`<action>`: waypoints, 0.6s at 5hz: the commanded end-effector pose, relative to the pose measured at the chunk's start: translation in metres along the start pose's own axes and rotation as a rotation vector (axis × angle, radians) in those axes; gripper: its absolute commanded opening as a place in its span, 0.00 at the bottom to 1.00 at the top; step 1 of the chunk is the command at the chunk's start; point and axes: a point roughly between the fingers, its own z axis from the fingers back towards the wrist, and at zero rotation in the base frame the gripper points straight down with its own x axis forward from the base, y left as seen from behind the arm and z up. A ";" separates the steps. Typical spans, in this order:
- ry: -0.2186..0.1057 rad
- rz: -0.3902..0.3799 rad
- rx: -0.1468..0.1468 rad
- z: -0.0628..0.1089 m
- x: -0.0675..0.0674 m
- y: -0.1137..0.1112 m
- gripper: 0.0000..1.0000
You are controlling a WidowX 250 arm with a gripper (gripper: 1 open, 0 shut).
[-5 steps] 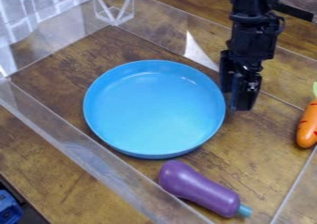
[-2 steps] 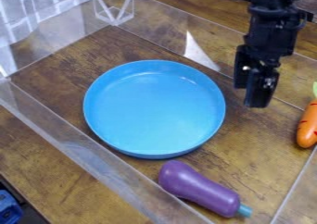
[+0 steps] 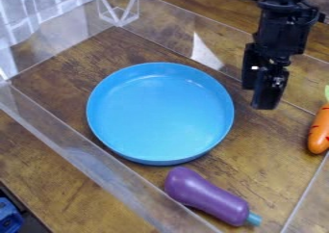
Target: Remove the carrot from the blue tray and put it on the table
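Note:
The blue tray [image 3: 152, 116] lies in the middle of the table [image 3: 71, 68] with nothing in it. The carrot [image 3: 318, 129] lies on the wood at the right edge of the view, well outside the tray, partly cut off by the frame. My black gripper [image 3: 267, 94] hangs pointing down just past the tray's right rim, between the tray and the carrot. Its jaws are open, with nothing between them.
A purple eggplant toy [image 3: 206, 195] lies in front of the tray near the clear front wall [image 3: 77, 155]. Clear acrylic walls also run along the left and back. Bare wood shows behind the tray and to its left.
The gripper has edged slightly to the right, away from the tray's rim, still open. The tray, carrot and eggplant have stayed where they were.

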 end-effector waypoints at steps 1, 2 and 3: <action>-0.083 0.015 0.069 0.045 -0.002 0.001 1.00; -0.081 0.030 0.067 0.044 0.003 0.003 1.00; -0.075 0.034 0.065 0.039 0.011 0.004 1.00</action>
